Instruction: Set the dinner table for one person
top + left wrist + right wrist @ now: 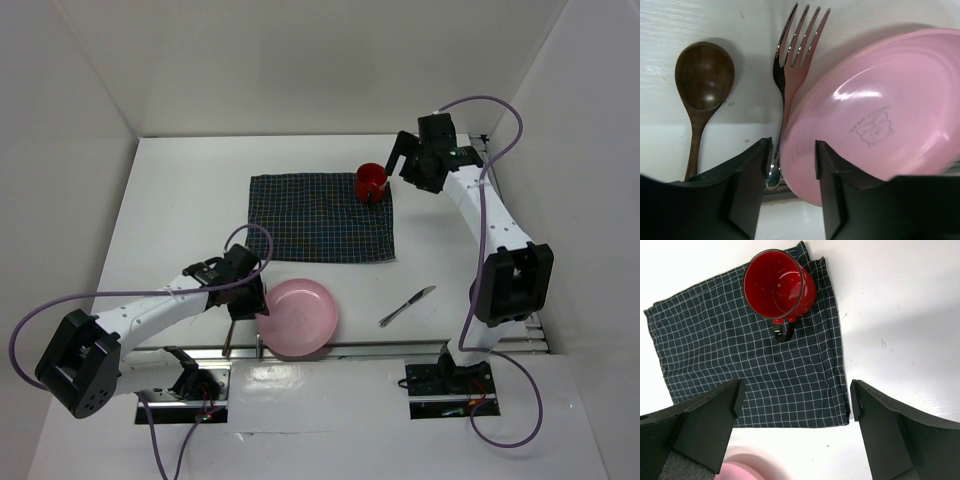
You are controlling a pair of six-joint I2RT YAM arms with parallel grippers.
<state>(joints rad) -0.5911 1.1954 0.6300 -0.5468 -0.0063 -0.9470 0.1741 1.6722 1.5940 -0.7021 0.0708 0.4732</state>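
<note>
While the table (180,200) lies flat beneath everything, its long axis running 9 to 3 o'clock in the top view, the left gripper (792,150) stands half-parted about the plate (880,115) rim and fork (795,70) handle at 6 o'clock; whether it pinches them I cannot tell. Right gripper (797,385) spread wide, empty, by the mug (780,285) at 1 o'clock.
</note>
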